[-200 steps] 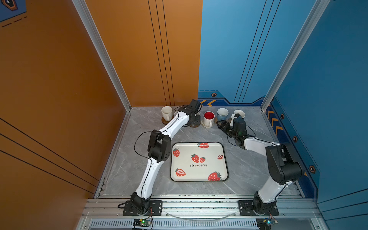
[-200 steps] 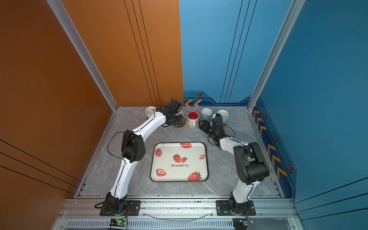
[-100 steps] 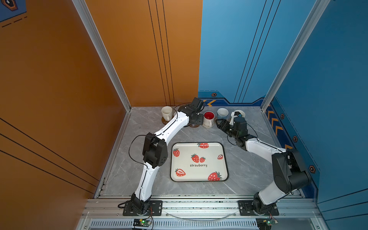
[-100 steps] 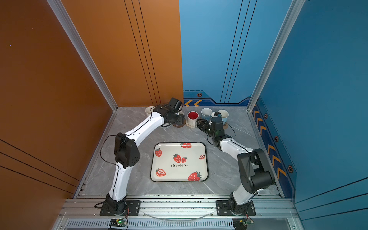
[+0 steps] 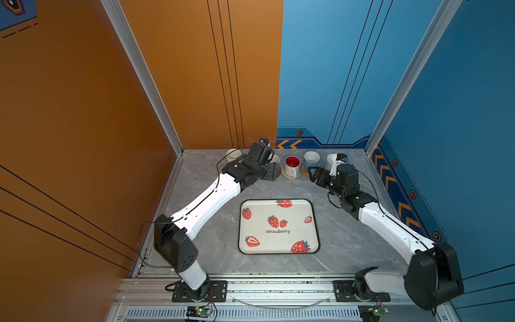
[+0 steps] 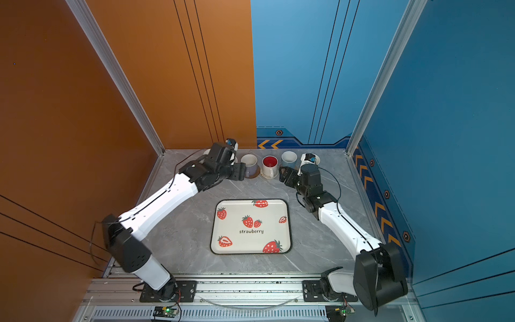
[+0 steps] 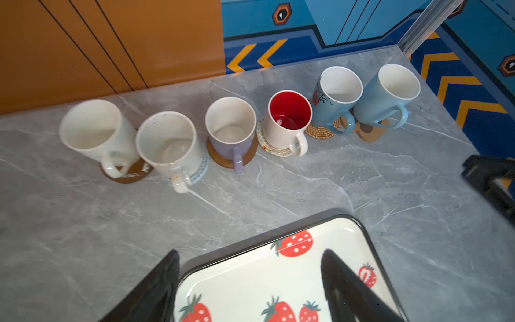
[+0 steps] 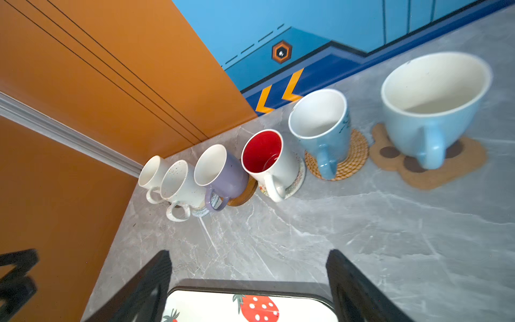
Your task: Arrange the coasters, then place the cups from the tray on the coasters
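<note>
Standing in a row along the far edge, six cups [image 7: 289,111] sit on coasters [image 7: 320,132]; the tray [image 5: 276,245] lies nearer, mid-table. The left gripper [image 7: 250,252] and right gripper [image 8: 248,252] hover by them, spread wide.

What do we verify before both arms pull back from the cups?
1. Tray bare: ok.
2. Left pincer open, empty: ok.
3. Right pincer open, empty: ok.
4. Six cups upright, each on one of the coasters: ok.
5. Speckled cup centred on grey coaster: cannot tell.
6. Gap between white cup and speckled cup: cannot tell.
</note>
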Motion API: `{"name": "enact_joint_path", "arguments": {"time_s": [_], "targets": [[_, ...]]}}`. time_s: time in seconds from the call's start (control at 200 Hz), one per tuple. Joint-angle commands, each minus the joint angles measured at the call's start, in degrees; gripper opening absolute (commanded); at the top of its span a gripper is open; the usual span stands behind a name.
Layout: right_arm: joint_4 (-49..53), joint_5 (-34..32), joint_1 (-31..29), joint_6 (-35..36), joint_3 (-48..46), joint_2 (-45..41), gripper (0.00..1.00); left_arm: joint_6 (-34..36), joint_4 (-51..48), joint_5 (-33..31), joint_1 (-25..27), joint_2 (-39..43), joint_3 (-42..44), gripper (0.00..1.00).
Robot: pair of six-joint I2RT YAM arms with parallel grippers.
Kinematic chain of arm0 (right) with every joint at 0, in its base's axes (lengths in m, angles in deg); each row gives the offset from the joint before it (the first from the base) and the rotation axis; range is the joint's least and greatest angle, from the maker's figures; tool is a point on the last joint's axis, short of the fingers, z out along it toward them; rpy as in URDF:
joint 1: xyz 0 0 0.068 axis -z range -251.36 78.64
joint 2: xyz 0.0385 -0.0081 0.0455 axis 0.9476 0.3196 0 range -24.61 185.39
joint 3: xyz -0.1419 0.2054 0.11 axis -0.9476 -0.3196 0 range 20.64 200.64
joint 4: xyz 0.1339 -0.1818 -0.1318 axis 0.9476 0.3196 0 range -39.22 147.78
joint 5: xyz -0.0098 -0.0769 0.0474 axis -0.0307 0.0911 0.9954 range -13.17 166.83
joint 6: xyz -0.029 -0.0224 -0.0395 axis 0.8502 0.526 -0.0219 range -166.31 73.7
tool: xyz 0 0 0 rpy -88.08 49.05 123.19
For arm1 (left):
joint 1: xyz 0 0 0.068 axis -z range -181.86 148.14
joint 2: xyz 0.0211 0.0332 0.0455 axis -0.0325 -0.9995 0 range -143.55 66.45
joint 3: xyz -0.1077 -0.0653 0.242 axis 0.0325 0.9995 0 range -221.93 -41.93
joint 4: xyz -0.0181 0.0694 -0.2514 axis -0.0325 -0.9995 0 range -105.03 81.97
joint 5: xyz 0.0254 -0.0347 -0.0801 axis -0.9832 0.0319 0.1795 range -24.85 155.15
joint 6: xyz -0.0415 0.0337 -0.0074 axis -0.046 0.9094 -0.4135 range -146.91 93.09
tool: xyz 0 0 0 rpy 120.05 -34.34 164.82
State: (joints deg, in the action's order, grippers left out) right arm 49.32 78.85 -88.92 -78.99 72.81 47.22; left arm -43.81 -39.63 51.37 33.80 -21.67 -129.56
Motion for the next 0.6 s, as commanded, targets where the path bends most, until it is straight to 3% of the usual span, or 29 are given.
{"name": "enact_joint_path", "arguments": {"time_s": [0.0,0.04,0.19,0.295,0.386,0.591], "targets": [[9.94,-5.72,2.07,7.51,-1.27,-4.93,0.93,2.48,10.53,-4.46,-2.53,9.27,10.4,0.94],[10.79,-6.65,3.05,8.87,-1.89,-6.6,1.0,2.69,13.16,-4.5,-4.13,12.7,14.82,0.99],[9.78,-12.44,6.22,14.7,-5.29,-11.51,1.0,4.79,19.11,-5.62,-10.43,23.39,27.72,0.98],[4.29,-16.5,8.37,17.95,-9.49,-12.7,1.0,9.28,24.86,-12.05,-13.32,27.91,35.7,0.98],[-4.87,-15.77,10.12,22.48,-14.77,-11.89,1.0,13.15,31.19,-16.21,-15.89,29.37,42.45,0.98],[-14.4,-15.27,13.5,27.2,-19.0,-2.71,1.0,16.3,49.38,-14.55,-23.67,25.68,55.33,0.98]]}}
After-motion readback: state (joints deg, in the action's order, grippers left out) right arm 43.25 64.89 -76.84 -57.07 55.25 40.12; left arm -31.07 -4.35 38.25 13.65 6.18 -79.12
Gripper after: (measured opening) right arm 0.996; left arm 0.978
